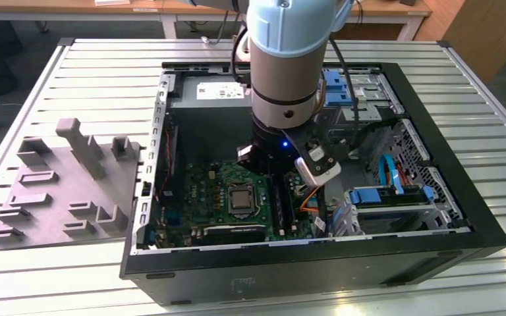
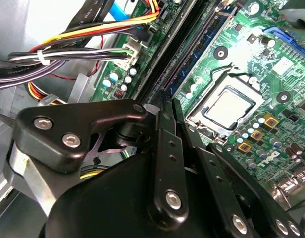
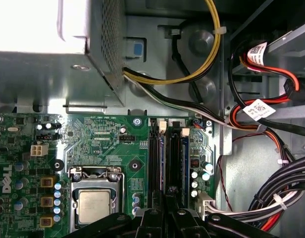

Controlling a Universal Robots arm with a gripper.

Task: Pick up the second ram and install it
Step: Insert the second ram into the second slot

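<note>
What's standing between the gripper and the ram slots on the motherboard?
Nothing visible. The gripper hangs right over the black slots, where a blue-green ram stick already stands; the cables lie off to one side.

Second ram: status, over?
Gripper low over the black slots. Second ram stands in a slot under it; seating can't be judged. Cables beside, clear of slots.

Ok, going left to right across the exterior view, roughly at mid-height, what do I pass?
Grey moulded tray → computer case's side wall → processor socket → drive cage with blue parts.
</note>
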